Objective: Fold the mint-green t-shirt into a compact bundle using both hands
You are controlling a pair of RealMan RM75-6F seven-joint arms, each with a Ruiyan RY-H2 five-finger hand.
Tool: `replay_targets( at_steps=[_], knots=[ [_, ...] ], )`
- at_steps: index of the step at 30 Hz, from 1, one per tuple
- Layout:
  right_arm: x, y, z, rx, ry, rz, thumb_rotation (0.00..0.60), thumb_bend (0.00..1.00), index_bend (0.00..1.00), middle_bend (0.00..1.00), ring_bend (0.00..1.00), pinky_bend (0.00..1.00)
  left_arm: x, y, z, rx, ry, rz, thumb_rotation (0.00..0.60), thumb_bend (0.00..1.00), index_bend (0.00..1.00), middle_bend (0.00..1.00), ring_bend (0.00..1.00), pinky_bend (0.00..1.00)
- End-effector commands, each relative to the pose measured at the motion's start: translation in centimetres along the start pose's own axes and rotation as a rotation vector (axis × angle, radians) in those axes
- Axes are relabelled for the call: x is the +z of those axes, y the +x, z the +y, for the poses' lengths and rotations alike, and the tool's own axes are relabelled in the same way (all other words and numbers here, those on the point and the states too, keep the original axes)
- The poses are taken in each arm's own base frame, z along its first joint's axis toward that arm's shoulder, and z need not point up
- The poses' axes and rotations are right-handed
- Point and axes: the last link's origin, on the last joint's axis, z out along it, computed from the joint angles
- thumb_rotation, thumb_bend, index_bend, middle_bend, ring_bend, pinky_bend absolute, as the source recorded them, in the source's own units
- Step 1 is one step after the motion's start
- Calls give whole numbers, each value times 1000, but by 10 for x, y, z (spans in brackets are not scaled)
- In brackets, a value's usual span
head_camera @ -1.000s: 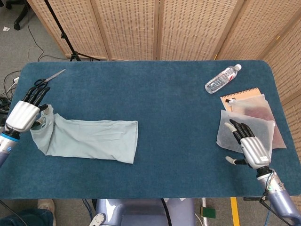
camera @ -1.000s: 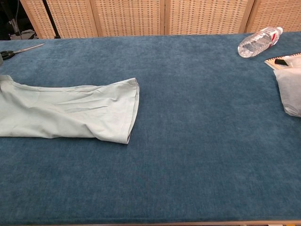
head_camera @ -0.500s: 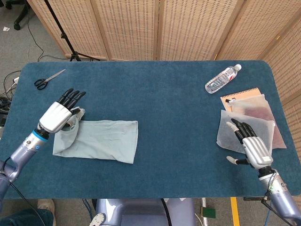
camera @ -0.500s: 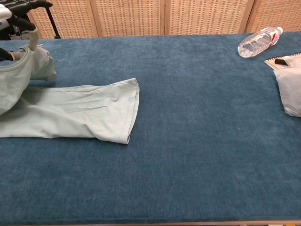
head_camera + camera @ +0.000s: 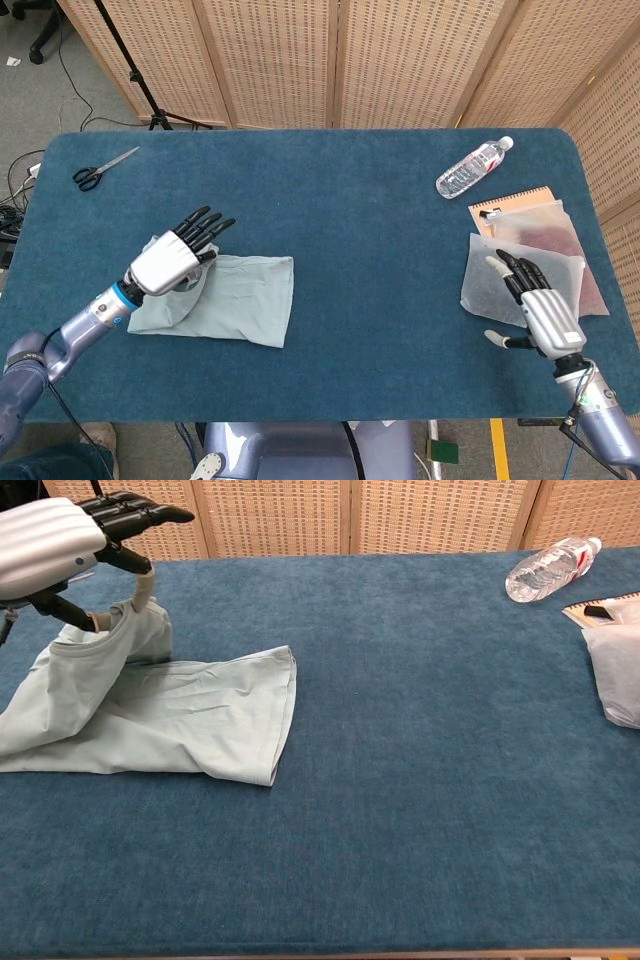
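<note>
Shirts: one, a mint-green shirt [image 5: 225,298] on the table [image 5: 340,200].
Hands: two, the left hand [image 5: 178,260] and the right hand [image 5: 537,306]; the chest view shows only the left.
Bottles: one, a clear bottle [image 5: 473,167] lying on its side.
Scissors: one pair of scissors [image 5: 100,169], seen only in the head view.
Notebooks: one notebook [image 5: 512,201] with an orange cover, partly under the bags.
Bags: at least two translucent bags [image 5: 545,250], overlapping; the exact number cannot be told.
Tables: one.
Screen panels: several wicker panels [image 5: 400,60] behind the table.
</note>
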Motion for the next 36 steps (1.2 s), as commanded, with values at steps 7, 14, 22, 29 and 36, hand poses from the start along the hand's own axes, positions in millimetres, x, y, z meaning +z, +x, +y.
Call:
replay_targets(
  at_steps=[7, 14, 22, 29, 36],
  knots=[
    [0, 2, 0, 4, 0, 4, 600, 0, 0, 0, 0, 0, 21, -6, 23, 25, -85, -15, 600, 787, 731, 0, 0, 0],
    [-1, 4, 1, 11, 1, 10, 600, 0, 0, 0, 0, 0, 38, -14, 41, 58, -140, -36, 600, 786, 731, 0, 0, 0],
    [-1, 6, 2, 15, -1, 13, 600, 0, 0, 0, 0, 0, 51, -20, 51, 80, -162, -58, 600, 784, 731, 0, 0, 0],
    [-1, 7, 3, 20, -1, 15, 600, 0, 0, 0, 0, 0, 59, -28, 60, 72, -167, -80, 600, 782, 731, 0, 0, 0],
    [-2, 8, 3, 26, -4, 18, 600, 0, 0, 0, 0, 0, 66, -36, 70, 86, -179, -102, 600, 735, 731, 0, 0, 0]
  ],
)
